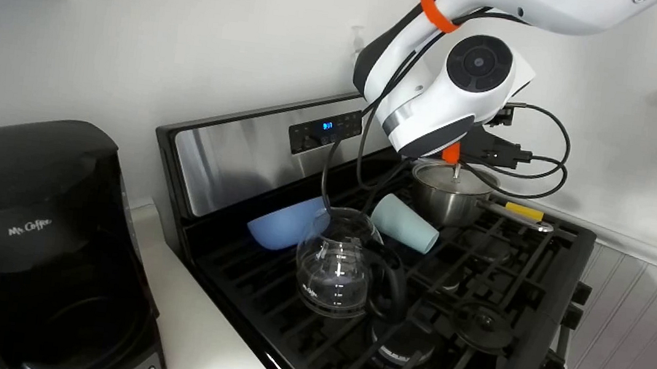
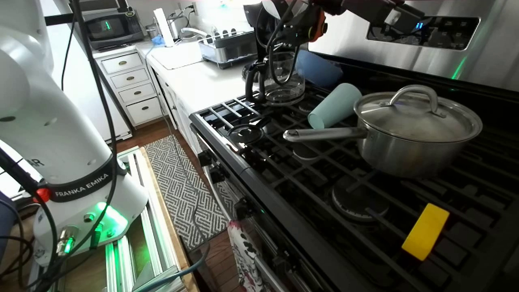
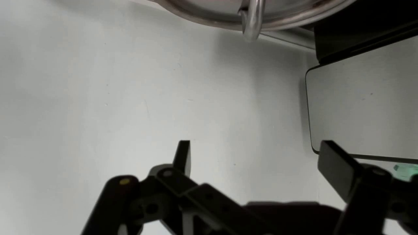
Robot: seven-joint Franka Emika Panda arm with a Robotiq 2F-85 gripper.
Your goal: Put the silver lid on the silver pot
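Note:
The silver lid [image 2: 454,115] sits on top of the silver pot [image 2: 405,156], covering its opening, with its arched handle upright. The lid [image 1: 436,173] and pot [image 1: 443,205] also show in an exterior view, at the far end of the stove, partly behind the arm's cables. In the wrist view the lid [image 3: 209,7] shows at the top edge with its handle. My gripper [image 3: 254,151] is open, with nothing between its fingers and the pale wall beyond them. In an exterior view the gripper [image 2: 403,20] is above the stove, higher than the lid and apart from it.
A pale teal cup [image 2: 334,106] lies on its side against the pot area. A glass carafe [image 1: 331,271] and a blue bowl [image 1: 283,226] stand on the grates. A yellow block [image 2: 425,231] lies near the pot. The stove's back panel [image 1: 244,165] rises behind.

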